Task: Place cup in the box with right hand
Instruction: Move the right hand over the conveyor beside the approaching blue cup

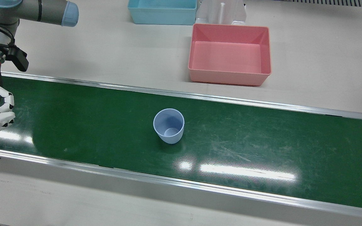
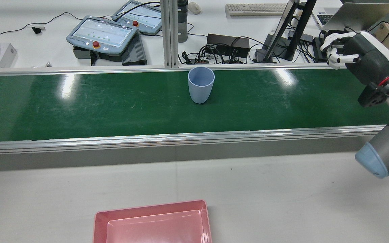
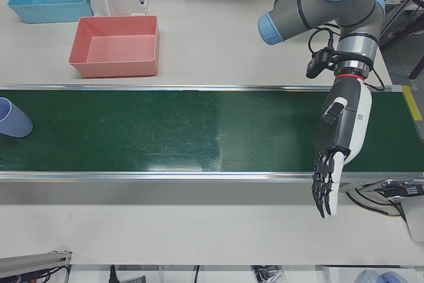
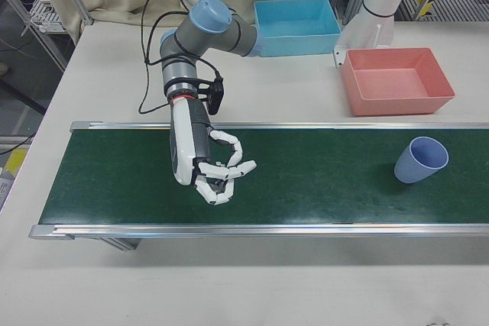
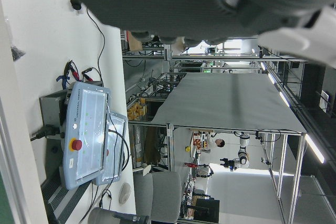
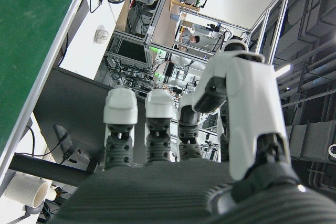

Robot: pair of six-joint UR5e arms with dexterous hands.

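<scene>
— Cup (image 1: 168, 125) location?
— Upright on the green belt (image 1: 262, 147), mid-length, mouth up, touched by nothing.
— Right hand (image 4: 210, 166)?
— Over the belt, well apart from the cup; its fingers (image 4: 233, 167) are curled loosely with gaps between them, holding nothing.
— Left hand (image 3: 334, 157)?
— Hanging at the opposite end of the belt, fingers spread and pointing nearly level, empty.
— Box?
— The pink box (image 1: 229, 55) sits on the white table (image 1: 121, 53) beyond the belt; a blue box (image 1: 162, 12) lies farther back.

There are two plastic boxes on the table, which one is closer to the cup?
The pink box. It sits just behind the green belt, nearly level with the blue cup, while the light blue box stands farther back.
</scene>
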